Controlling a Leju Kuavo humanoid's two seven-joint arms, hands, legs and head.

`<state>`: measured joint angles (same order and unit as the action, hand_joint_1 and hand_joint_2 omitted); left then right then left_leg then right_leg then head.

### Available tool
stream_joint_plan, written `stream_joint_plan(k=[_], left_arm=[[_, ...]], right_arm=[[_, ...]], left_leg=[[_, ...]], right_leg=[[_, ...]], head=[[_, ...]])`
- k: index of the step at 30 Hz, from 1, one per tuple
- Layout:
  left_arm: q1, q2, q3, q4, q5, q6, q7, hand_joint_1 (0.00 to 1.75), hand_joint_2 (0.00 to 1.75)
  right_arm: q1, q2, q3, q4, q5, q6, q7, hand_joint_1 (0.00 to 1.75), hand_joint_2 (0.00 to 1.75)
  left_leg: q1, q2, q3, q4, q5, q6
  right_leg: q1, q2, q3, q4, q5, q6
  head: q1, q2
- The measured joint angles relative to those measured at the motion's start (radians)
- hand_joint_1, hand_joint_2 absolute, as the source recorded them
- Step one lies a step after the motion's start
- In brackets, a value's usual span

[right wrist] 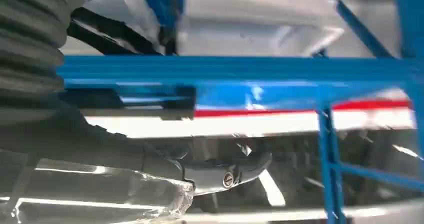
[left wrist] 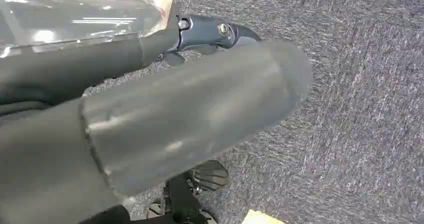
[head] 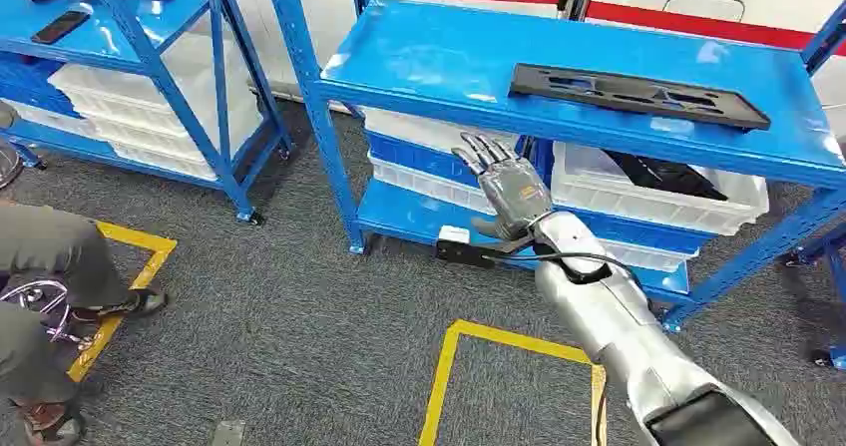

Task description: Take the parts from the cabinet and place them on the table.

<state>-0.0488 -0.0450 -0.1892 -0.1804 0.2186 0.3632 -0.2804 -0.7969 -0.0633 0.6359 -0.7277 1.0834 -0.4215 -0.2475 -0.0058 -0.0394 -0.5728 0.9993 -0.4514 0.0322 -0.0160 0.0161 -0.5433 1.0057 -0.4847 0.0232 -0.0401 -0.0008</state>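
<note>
A long flat black part (head: 638, 95) lies on the top shelf of the blue cabinet (head: 429, 62), toward its right end. My right hand (head: 504, 182) is raised in front of the shelf's front edge, below and left of that part, with its fingers spread and nothing in it. In the right wrist view a dark finger (right wrist: 220, 171) points under the blue shelf edge (right wrist: 225, 68). My left hand (left wrist: 200, 114) hangs over the grey carpet, thumb and fingers extended, holding nothing.
White bins (head: 648, 202) sit on the lower shelf, one with dark parts (head: 663, 175) in it. A second blue cabinet (head: 130, 37) stands at the left with black pieces (head: 60, 27) on top. A person (head: 45, 256) sits at the far left. Yellow tape (head: 449, 366) marks the carpet.
</note>
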Motion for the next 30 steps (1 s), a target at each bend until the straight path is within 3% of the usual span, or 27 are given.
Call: stream_joint_plan(k=[7, 11, 30], left_arm=[[0.0, 0.0, 0.0, 0.002, 0.002, 0.005, 0.001, 0.0, 0.0], [0.0, 0.0, 0.0, 0.002, 0.003, 0.006, 0.008, 0.0, 0.0], [0.001, -0.002, 0.0, 0.003, 0.002, 0.011, 0.022, 0.0, 0.0]], right_arm=[[-0.07, 0.034, 0.027, 0.148, 0.0, -0.023, 0.047, 0.0, 1.75], [-0.114, 0.039, 0.019, 0.217, -0.056, -0.087, 0.06, 0.0, 1.75], [-0.139, 0.019, -0.019, 0.252, -0.088, -0.109, 0.043, 0.0, 1.75]], left_leg=[[0.0, 0.0, -0.001, 0.0, 0.0, 0.0], [0.0, 0.0, -0.001, 0.0, 0.0, 0.0], [0.0, 0.0, -0.001, 0.001, 0.0, 0.0]], right_leg=[[0.0, 0.0, -0.001, 0.0, 0.0, 0.0], [0.0, 0.0, -0.001, 0.0, 0.0, 0.0], [0.0, 0.0, -0.001, 0.0, 0.0, 0.0]], head=[[0.0, 0.0], [0.0, 0.0], [0.0, 0.0]])
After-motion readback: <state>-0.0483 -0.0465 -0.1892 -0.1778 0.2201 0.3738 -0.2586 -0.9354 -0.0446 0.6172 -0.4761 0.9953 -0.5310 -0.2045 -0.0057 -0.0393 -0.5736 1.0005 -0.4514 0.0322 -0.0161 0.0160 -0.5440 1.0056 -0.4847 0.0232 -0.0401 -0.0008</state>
